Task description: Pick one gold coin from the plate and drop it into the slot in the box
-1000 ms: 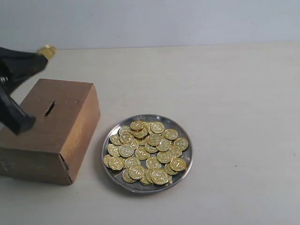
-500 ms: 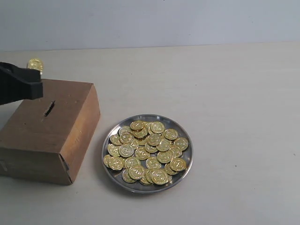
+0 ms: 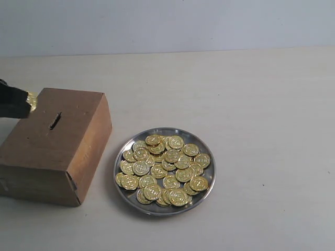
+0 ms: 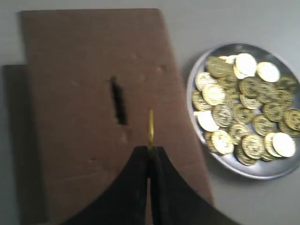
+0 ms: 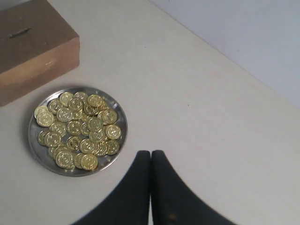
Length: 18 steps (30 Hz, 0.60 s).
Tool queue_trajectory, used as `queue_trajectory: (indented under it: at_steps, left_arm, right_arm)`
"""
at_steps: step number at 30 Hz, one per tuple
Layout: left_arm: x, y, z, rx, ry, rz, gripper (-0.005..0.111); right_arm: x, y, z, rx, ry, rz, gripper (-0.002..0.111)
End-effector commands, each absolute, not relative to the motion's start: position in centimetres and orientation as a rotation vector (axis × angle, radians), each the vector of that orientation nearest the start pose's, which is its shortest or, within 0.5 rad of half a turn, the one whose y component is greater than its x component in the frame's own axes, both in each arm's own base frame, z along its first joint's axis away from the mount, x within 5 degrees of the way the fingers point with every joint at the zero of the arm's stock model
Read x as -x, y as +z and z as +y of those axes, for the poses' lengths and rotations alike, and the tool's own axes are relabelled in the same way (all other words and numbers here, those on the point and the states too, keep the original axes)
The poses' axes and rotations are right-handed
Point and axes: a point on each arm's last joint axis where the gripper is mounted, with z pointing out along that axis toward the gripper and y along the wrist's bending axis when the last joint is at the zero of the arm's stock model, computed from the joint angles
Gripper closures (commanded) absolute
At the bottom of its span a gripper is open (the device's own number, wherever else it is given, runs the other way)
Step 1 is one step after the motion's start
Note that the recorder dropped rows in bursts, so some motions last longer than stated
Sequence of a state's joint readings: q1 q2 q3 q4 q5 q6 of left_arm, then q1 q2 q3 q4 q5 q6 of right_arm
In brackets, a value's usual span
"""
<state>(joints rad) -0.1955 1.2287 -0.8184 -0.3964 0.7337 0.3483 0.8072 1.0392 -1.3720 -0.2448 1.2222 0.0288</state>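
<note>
One coin [image 4: 150,129], edge-on, is pinched between the tips of the left gripper [image 4: 150,151]; only its upper part shows beyond the black fingers. It sits over the top of the box [image 4: 84,154], just beside the slot [image 4: 118,101] and parallel to it, not in it. Whether it touches the cardboard: cannot tell. Exterior view puts gripper and coin at the box's far left top edge, with the slot a little inward. Next out, the plate [image 3: 157,210] lies on the table [image 3: 261,104] just right of the box, a narrow gap between them, carrying a pile [image 3: 165,167] of more coins. Wide bare table to the right of the plate and behind both. Embossing on the coins is too small to read. Last, the right gripper [image 5: 151,157] hangs over the table near the plate, fingers pressed together, touching no object.
</note>
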Motion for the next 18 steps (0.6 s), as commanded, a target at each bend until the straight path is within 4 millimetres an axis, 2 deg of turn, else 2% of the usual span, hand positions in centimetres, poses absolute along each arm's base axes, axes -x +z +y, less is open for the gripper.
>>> queue_trajectory:
  at_steps: [1,8,18]
  left_arm:
    - [-24.9,27.3,-6.2,-0.366,-0.346,2.692,0.107]
    - [-27.7,25.2,-6.8,-0.397,-0.373,2.847,0.107]
    - [-28.6,24.0,-7.1,-0.438,-0.393,2.851,0.107]
  right_arm:
    - [-13.5,42.9,11.3,0.905,0.096,2.208,0.108]
    - [-13.7,40.8,11.7,0.938,0.088,2.256,0.108]
    - [-13.9,40.5,12.0,0.938,0.097,2.231,0.108]
